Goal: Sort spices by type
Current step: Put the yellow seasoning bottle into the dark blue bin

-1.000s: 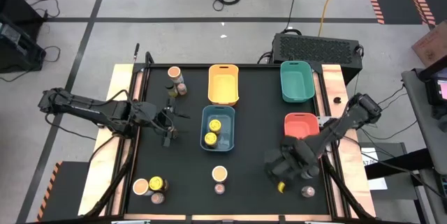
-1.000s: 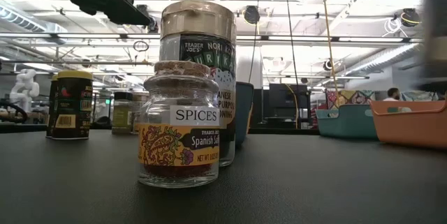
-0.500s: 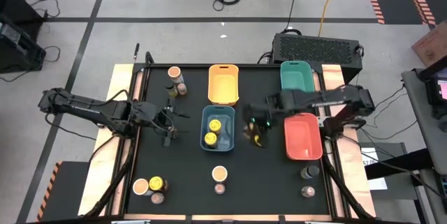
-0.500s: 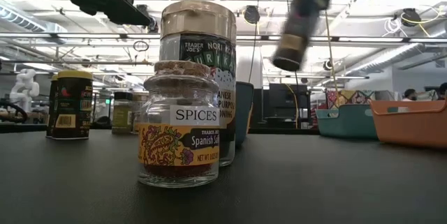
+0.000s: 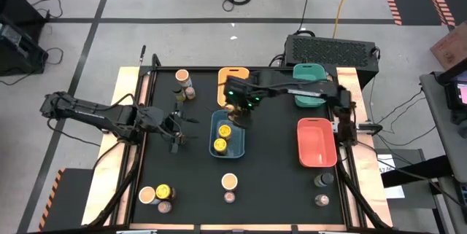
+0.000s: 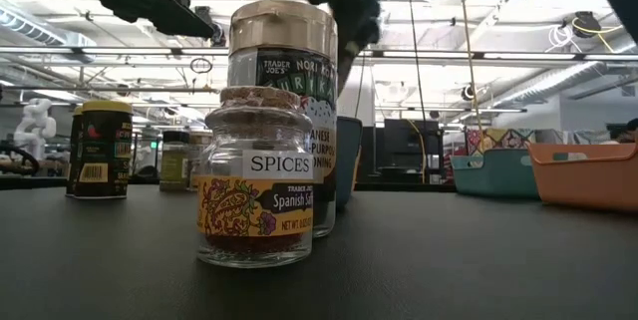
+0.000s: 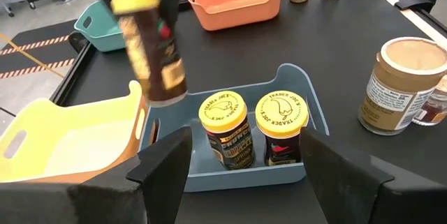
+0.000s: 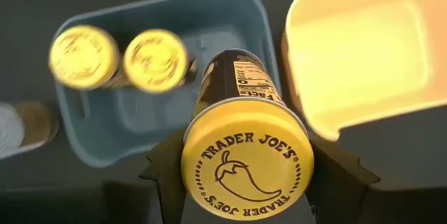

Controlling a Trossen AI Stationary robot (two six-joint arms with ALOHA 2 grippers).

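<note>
While its fingers clamp a yellow-lidded jar [image 8: 246, 158] by the neck, the right gripper [image 5: 239, 105] hangs over the far edge of the blue tray [image 5: 216, 151], on the side where that tray nears the yellow tray [image 5: 233, 100]. From the left wrist view the carried jar [image 7: 150, 49] is tilted and well clear of the tray floor, so it is not yet set down. Inside the blue tray stand two yellow-lidded jars [image 7: 225, 130] side by side, upright and just apart; the carried one looks like the same kind and would make a third.

To the left of the blue tray the left gripper [image 5: 175, 133] waits above the table with its fingers spread and nothing between them.

Sorting seems well short of done. The yellow tray, green tray [image 5: 309, 97] and red tray [image 5: 316, 154] each appear empty. Loose spices lie all around the blue tray: a peach-topped tub and small jars [image 5: 184, 85] beyond its far left corner, a cluster [image 5: 157, 196] near the table's front left, a tub with a small jar [image 5: 229, 186] directly in front of it, and two jars [image 5: 321, 190] in front of the red tray.
</note>
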